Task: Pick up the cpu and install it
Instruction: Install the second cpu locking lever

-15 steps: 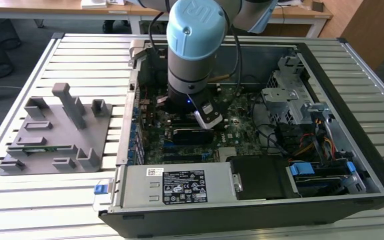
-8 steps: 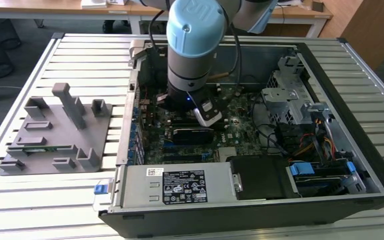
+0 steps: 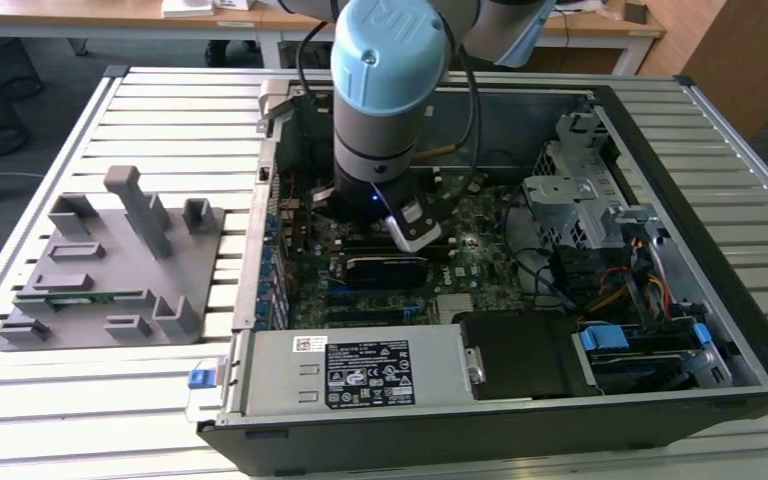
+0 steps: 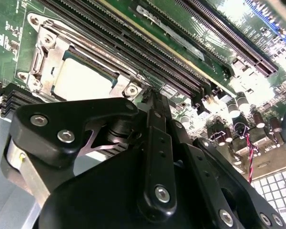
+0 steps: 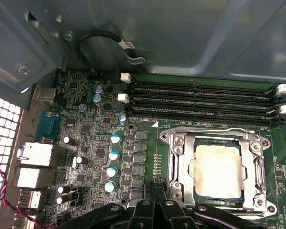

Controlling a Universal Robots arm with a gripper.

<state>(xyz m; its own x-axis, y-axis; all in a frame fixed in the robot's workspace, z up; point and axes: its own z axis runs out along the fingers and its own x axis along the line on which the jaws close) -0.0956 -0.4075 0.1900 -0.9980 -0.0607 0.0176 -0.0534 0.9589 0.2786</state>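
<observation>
The gripper [image 5: 158,187] hangs low over the motherboard [image 5: 100,143] inside the open computer case [image 3: 704,330], its black fingers [image 4: 155,107] drawn together to a narrow tip with nothing between them. Just beside that tip lies the socket [image 5: 214,169], its metal frame bolted flat so the chip is kept square to its seat. The cpu [image 5: 217,170] sits within that frame, its pale metal top facing up in both wrist views, so it appears already placed. The memory slots [image 5: 200,102] run alongside, apart from the fingers. Outside the case, a grey fixture [image 3: 111,265] rests on the slatted table [image 3: 157,110].
</observation>
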